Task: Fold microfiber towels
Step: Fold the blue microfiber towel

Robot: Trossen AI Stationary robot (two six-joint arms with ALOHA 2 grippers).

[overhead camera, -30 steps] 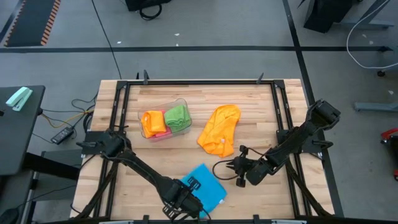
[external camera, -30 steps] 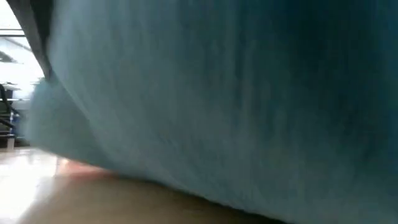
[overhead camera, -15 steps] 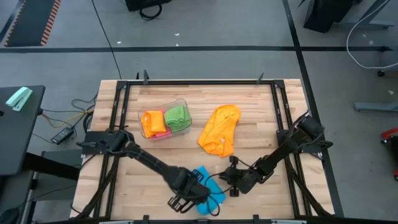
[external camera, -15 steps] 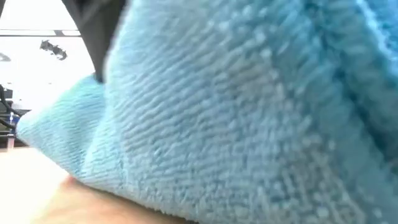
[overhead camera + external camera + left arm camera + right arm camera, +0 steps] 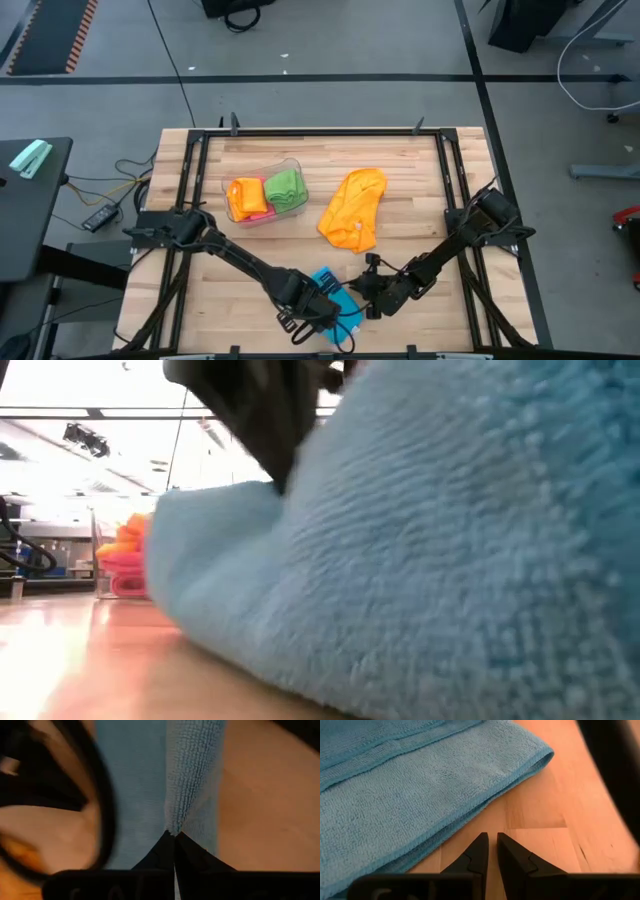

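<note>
Left gripper [image 5: 174, 834]: fingers pinched together on an edge of the sky blue towel [image 5: 333, 291], at the near edge of the desk [image 5: 420, 170]. Right gripper [image 5: 491, 840]: fingers narrow, almost touching, holding nothing, poised over bare wood just beside the same towel's hemmed edge. In the high view the right gripper [image 5: 366, 301] lies just beside the towel's right side, the left gripper [image 5: 322, 318] over its near side.

Progress, as judged: the blue towel lies doubled in layers, so its fold appears under way but not finished or put away. The orange towel [image 5: 352, 208] lies crumpled and unfolded at mid-desk, well apart from both grippers. A clear plastic tub [image 5: 268, 190] towards the far left holds folded orange, green and pink towels, which look done. At least one towel remains untouched.

Limits: the low view is over half filled by blue towel at close range, with a gripper, the tub and the room also visible. The left wrist view is partly blocked by a dark blurred shape. How many layers the blue towel has cannot be told
</note>
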